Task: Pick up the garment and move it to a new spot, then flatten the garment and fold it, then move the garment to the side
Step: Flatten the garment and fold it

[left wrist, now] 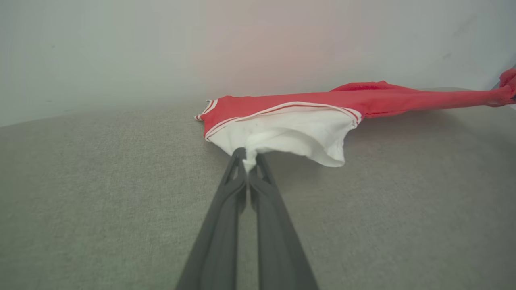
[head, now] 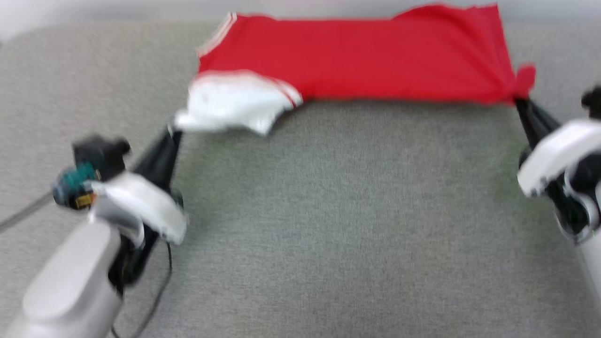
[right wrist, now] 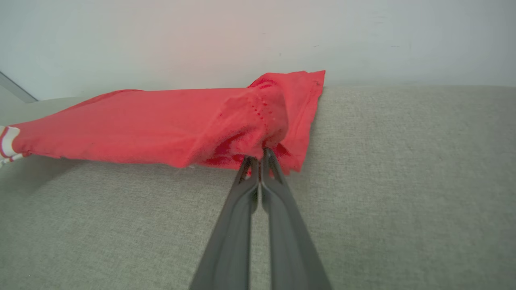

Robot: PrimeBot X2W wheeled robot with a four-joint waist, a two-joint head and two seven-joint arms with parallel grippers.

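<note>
1 garment (head: 357, 61), soft red knit with striped trim, is stretched into a long band across the far part of the grey woven worktop (head: 328, 211), held between 2 pincers. The left pincer (left wrist: 248, 157) is clenched on the 1 limp white sleeve (left wrist: 290, 137). The right pincer (right wrist: 258, 155) is clenched on a bunched red corner. Each has 2 long, dark, tapering fingers (right wrist: 234, 225).

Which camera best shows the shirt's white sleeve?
The left wrist view: the white sleeve is sharp, pinched by the left gripper. The head view shows it blurred; the right wrist view catches a striped edge.
</note>
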